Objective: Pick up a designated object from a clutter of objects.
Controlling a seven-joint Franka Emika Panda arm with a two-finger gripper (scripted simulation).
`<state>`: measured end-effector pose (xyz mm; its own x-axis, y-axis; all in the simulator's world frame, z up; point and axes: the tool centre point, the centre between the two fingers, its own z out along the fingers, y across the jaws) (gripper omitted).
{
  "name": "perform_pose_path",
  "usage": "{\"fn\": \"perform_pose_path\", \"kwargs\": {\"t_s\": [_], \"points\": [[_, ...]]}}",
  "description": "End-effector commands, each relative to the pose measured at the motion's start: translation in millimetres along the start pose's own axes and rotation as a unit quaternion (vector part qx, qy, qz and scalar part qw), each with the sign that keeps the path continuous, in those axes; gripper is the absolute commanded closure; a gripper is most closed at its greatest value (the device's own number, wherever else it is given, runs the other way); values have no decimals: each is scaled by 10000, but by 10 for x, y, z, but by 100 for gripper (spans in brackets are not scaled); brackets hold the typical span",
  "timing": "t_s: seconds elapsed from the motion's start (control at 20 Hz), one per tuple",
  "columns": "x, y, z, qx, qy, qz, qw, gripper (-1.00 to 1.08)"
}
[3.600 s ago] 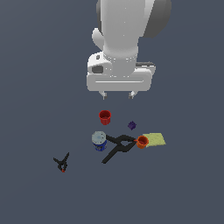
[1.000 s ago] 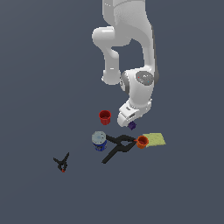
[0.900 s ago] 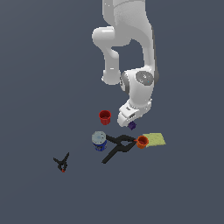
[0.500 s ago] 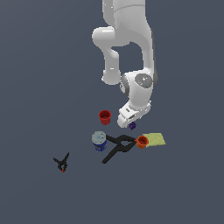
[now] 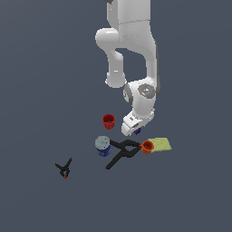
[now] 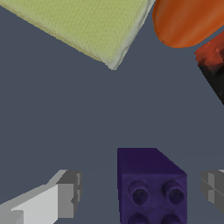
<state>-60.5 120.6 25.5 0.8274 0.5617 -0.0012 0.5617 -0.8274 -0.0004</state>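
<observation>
The designated object is a tiny dark purple studded cube (image 6: 151, 183). It lies on the floor between my two fingertips. In the exterior view only a sliver of it (image 5: 137, 131) shows beside the hand. My gripper (image 6: 140, 190) is open, low over the floor, and straddles the cube. One grey fingertip (image 6: 65, 192) stands clear of one side; the other fingertip (image 6: 214, 186) is close to the opposite side. Neither touches it. In the exterior view the gripper (image 5: 132, 129) sits between the red cup (image 5: 108, 121) and the orange cup (image 5: 147, 147).
The yellow sponge (image 5: 161, 144) (image 6: 83, 26) and orange cup (image 6: 188, 19) lie just beyond the cube. The large black clamp (image 5: 120, 154), with its red tip (image 6: 212, 57), and the blue grey-lidded can (image 5: 103, 146) are nearby. A small black clamp (image 5: 64, 169) lies apart at the exterior view's left.
The arm has come down from high above the clutter to the purple cube. Over the last second the hand has come down further.
</observation>
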Motion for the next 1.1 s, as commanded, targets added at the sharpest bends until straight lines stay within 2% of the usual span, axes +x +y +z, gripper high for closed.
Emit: {"fn": "perform_pose_path", "kwargs": {"t_s": [0.0,0.05,0.1,0.7,1.05], "points": [[4,2,34,-3,5,-1,10000,-92],[4,2,37,-3,5,-1,10000,-92],[4,2,37,-3,5,-1,10000,108],[0,5,25,-4,5,1,10000,108],[-45,12,-132,-7,4,0,10000,108]]}}
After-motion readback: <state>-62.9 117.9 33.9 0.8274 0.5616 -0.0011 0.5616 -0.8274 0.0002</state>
